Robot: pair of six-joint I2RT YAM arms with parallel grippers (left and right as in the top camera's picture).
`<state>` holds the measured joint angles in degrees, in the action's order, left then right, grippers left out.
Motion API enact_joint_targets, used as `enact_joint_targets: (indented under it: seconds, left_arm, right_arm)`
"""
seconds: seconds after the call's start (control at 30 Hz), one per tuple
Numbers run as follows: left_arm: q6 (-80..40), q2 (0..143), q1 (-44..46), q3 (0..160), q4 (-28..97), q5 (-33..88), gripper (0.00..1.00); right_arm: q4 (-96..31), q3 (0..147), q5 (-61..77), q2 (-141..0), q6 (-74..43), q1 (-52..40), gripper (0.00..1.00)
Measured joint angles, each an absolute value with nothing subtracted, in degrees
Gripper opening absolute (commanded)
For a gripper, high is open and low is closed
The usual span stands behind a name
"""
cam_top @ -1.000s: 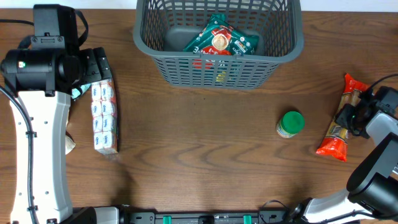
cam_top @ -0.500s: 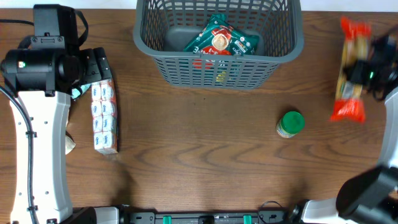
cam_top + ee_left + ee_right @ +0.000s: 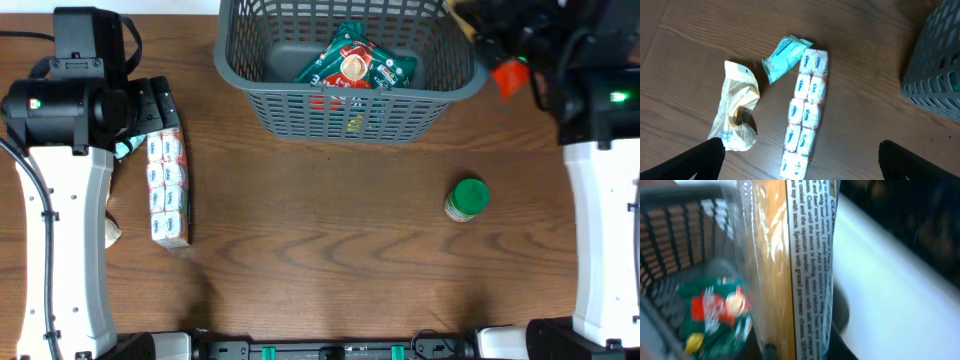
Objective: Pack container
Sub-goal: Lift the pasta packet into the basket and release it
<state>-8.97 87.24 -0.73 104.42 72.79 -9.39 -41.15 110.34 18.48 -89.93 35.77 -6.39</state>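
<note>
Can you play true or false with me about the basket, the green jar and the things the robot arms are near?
1. The green-lidded jar stands on the table, outside the basket. True.
2. The basket has nothing in it. False: a green snack packet lies inside.
3. The right gripper holds a pasta packet up by the basket's right side. True.
4. The strip of tissue packs is in the basket. False: it lies on the table by the left arm.
</note>
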Motion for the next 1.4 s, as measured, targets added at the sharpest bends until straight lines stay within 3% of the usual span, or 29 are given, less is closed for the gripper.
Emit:
enact_joint_targets:
  seconds: [0.37,0.8,0.83,0.97,1.0,1.1,1.4]
  left_arm:
    - [-8.97,87.24,-0.73,104.42,72.99,-9.39,0.99]
    - [-8.97,87.24,-0.73,104.42,73.10,-9.39,0.99]
    - [-8.97,87.24,-0.73,104.42,73.10,-9.39,0.99]
    - [-8.97,87.24,-0.73,104.42,73.10,-9.39,0.99]
    - [-8.97,87.24,-0.73,104.42,73.10,-9.39,0.99]
    - [-8.97,87.24,-0.73,104.42,73.10,-9.39,0.99]
    - [-8.97,87.24,-0.73,104.42,73.25,-9.39,0.99]
  right_arm:
    - [-32.73,111.50,19.14,-102.76,47.09,-16.23,0.01]
    - [-41.25,111.28,17.65,-119.09,49.06,-16.49,0.01]
    - [-42.24,111.28,17.58,-119.26,49.06,-16.49,0.04]
    - [-45.30,111.28,17.61,-119.52,49.04,-16.49,0.43]
    - [-45.43,111.31,17.76,-119.52,49.04,-16.49,0.48]
    - [-45.34,111.83,18.24,-119.52,47.62,-16.49,0.82]
    - [-48.05,113.21,18.52,-119.52,42.06,-16.47,0.95]
